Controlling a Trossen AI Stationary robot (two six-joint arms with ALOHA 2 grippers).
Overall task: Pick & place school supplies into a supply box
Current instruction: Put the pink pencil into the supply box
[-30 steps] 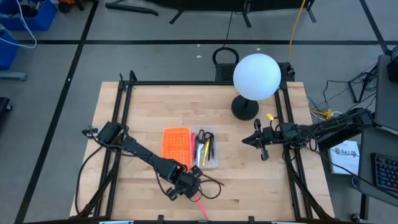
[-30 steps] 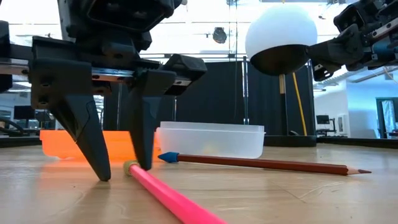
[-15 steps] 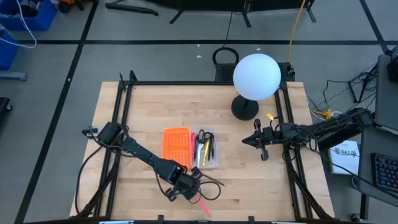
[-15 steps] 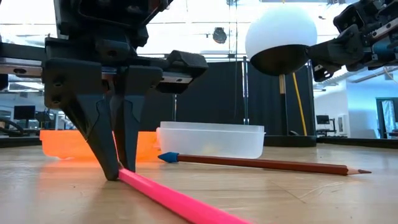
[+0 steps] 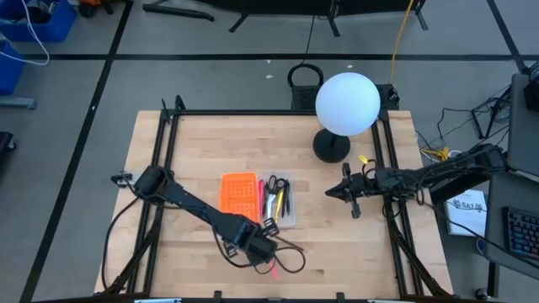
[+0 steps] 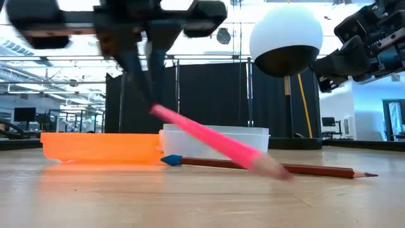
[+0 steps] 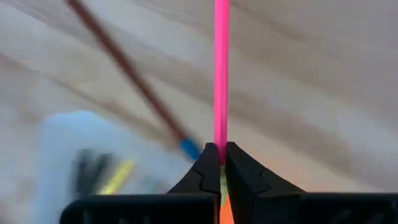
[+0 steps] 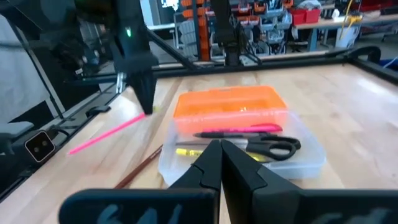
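Above the tabletop (image 5: 337,244), near the supply box (image 5: 279,202), the left end effector (image 7: 220,163) pinches the pink pencil (image 6: 215,142), lifted and tilted. Right end effector (image 8: 219,155) waits, fingers together.

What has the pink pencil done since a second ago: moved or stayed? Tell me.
Moved. The pink pencil, clamped in the left gripper, has risen off the table, now hanging tilted before the clear supply box.

The worktop (image 5: 210,143) is showing pale, smooth wood. The supply box (image 6: 215,142) is looking like clear plastic. The fingers (image 7: 208,171) are looking dark and matt.
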